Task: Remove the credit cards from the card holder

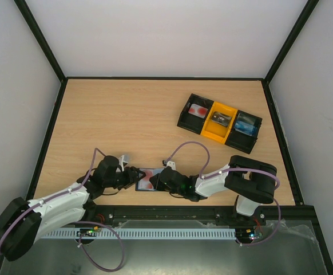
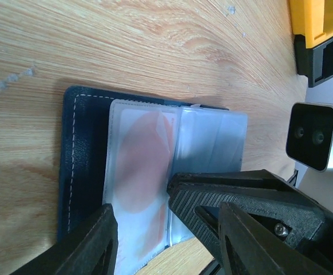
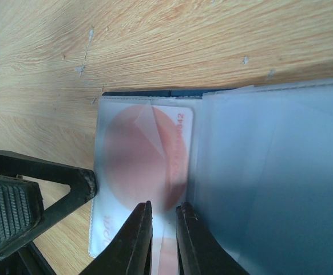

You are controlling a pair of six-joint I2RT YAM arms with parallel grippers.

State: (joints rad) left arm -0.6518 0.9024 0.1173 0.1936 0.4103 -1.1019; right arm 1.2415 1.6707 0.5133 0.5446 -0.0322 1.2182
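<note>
Near the front edge of the table, my right gripper pinches the red-spotted card inside the open card holder, the left gripper spread at its navy cover, so next, I judge, comes a straight pull out of the clear pocket.

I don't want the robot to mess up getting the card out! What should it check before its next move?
1. Card holder lying open: ok.
2. Pinkish-white card showing inside the holder, not out yet: ok.
3. Left tool open at the holder's edge: ok.
4. Right tool nearly closed over the card's end: ok.
5. Card really gripped by the right tool: cannot tell.
6. Another card hiding in the other pockets: cannot tell.
</note>
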